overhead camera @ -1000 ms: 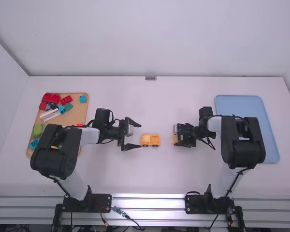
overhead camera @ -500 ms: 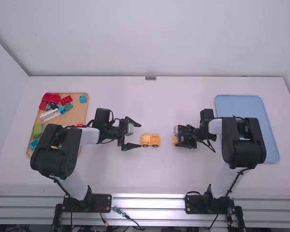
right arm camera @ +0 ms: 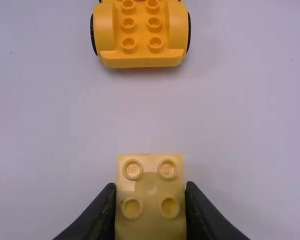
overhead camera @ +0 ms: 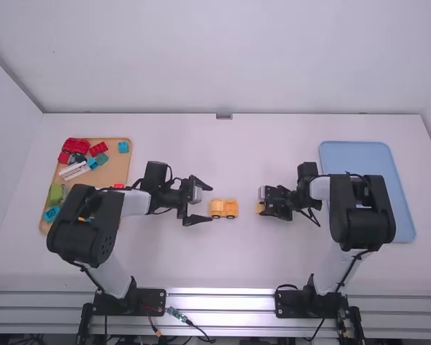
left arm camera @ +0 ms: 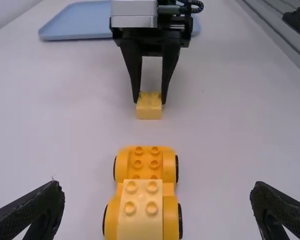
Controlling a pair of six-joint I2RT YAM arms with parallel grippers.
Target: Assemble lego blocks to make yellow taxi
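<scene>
Gripping small yellow block (right arm camera: 151,192) between narrow jaws: right gripper (overhead camera: 266,208), near middle of worktop (overhead camera: 223,262). Block apart from yellow wheeled base (overhead camera: 230,208), which sits between two grippers. Paler studded block (left arm camera: 140,215) on top of base's half nearer left gripper (overhead camera: 210,204). Left gripper's jaws wide, holding nothing, tips beside that end of base. Tan tray (overhead camera: 116,171) under left arm, coloured blocks (overhead camera: 75,145) in it. Blue tray (overhead camera: 359,154) at right, right arm partly over it.
</scene>
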